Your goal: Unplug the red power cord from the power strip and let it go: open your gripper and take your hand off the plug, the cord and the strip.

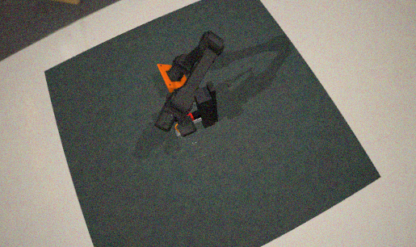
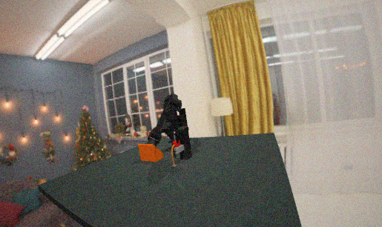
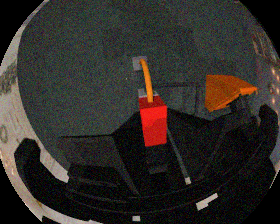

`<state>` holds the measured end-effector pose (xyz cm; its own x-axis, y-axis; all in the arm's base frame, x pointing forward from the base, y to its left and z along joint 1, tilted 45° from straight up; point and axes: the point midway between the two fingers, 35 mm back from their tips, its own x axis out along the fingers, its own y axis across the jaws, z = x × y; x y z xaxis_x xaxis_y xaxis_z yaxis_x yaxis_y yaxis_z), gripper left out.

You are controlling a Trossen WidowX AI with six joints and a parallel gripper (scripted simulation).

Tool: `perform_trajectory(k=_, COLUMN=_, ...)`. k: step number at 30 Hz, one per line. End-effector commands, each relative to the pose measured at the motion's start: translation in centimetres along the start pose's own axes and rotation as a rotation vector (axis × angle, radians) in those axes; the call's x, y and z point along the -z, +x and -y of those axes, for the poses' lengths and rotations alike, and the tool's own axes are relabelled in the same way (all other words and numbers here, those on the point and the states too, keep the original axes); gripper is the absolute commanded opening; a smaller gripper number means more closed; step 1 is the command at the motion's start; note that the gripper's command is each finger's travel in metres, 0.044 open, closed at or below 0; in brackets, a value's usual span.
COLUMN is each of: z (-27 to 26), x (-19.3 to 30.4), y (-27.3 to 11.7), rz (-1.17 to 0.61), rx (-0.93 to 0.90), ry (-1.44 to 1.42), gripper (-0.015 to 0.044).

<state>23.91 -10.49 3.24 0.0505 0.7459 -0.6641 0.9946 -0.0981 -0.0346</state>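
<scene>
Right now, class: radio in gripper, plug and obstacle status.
Gripper shut on red plug. Orange cord trails from it. Orange wedge sits off to the side, clear.

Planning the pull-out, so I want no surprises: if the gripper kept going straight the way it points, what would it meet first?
The gripper, shut on the red plug, points along the orange cord toward the dark mat. Probably the mat comes first; depth is unclear.

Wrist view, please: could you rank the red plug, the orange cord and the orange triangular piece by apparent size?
1. Orange triangular piece and red plug, similar in area; the plug, held in the hand, is closer.
2. Orange cord, thinnest.
</scene>
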Motion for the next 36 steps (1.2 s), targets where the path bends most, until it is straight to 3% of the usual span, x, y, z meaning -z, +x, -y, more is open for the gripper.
perform_trajectory(k=1, z=0.0, x=-3.8, y=-1.2, rz=0.084, rx=-0.013, ry=0.002, gripper=0.0)
perform_trajectory(k=11, z=0.3, x=-5.4, y=-1.6, rz=0.084, rx=-0.014, ry=0.003, gripper=0.0)
perform_trajectory(k=24, z=0.3, x=-4.7, y=-1.3, rz=0.08, rx=-0.014, ry=0.003, gripper=0.0341)
perform_trajectory(k=28, z=0.2, x=-6.6, y=-2.0, rz=0.082, rx=-0.015, ry=0.004, gripper=0.044)
perform_trajectory(k=32, z=0.3, x=-10.3, y=-3.0, rz=0.084, rx=-0.015, ry=0.003, gripper=0.044)
perform_trajectory(k=36, z=0.4, x=-10.6, y=-3.1, rz=0.084, rx=-0.015, ry=0.003, gripper=0.044)
